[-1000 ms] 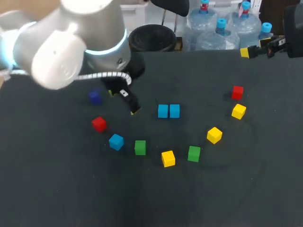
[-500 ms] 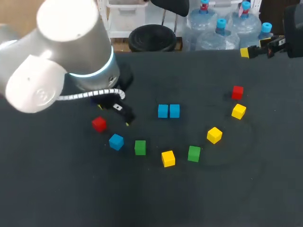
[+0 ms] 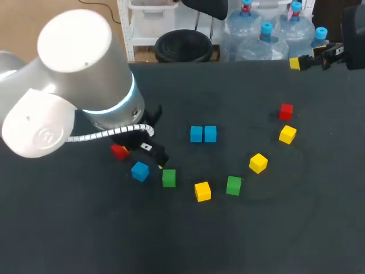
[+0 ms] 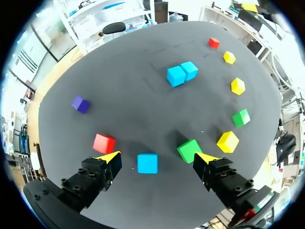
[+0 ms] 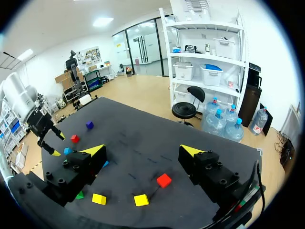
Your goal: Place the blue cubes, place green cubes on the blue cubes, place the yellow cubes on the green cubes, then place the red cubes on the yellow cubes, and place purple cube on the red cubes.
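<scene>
Found left gripper (image 4: 157,158) spread wide with nothing in its grasp, poised low over the table (image 3: 85,228) toward its left side. Noted a lone blue cube (image 4: 147,163) on the table under the gap between the fingers, touching neither. Noted a green cube (image 4: 189,150) just beside one fingertip and a red cube (image 4: 104,143) just ahead of the other. In the head view, saw that red cube partly hidden behind the left arm (image 3: 80,108).

Recorded a purple cube (image 4: 80,104) farther ahead of the gripper, well apart from the rest. Recorded two blue cubes (image 4: 182,73) side by side and touching, near the table's middle.

Counted along an arc around that pair: a yellow cube (image 3: 202,191), a second green cube (image 3: 234,185), a second yellow cube (image 3: 258,162), a third yellow cube (image 3: 287,135) and a second red cube (image 3: 286,111). Found every cube resting singly on the table.

Found right gripper (image 5: 143,151) wide open and empty, held high at the table's far right edge, well apart from all cubes.
</scene>
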You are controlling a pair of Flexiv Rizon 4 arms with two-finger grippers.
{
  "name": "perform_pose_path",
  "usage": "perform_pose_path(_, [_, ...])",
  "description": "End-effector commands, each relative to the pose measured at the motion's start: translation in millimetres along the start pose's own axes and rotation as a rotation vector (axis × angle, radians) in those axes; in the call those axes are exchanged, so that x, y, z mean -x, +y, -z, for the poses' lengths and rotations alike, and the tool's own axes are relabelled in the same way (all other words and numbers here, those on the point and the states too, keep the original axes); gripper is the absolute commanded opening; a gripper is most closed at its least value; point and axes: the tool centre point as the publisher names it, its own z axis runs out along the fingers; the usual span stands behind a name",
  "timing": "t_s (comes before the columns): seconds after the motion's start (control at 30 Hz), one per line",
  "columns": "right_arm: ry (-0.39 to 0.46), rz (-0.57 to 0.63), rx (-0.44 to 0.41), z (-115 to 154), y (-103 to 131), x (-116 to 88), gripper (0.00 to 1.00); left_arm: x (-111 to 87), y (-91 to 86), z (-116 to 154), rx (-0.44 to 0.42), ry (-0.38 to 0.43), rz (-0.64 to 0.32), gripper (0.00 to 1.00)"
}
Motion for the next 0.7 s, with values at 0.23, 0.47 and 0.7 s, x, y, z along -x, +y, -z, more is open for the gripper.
perform_pose_path(0.23, [-0.001, 0.000, -0.001, -1, 0, 0, 1.00, -9.4, -2.3, -12, 0.022, 0.063, 0.005, 1.00])
perform_pose_path(0.47, [-0.001, 0.000, -0.001, -1, 0, 0, 1.00, -21.0, -2.4, -25, 0.013, 0.087, 0.011, 1.00])
perform_pose_path(0.7, [-0.001, 0.000, -0.001, -1, 0, 0, 1.00, -27.8, 16.2, -34, 0.020, 0.093, 0.030, 0.92])
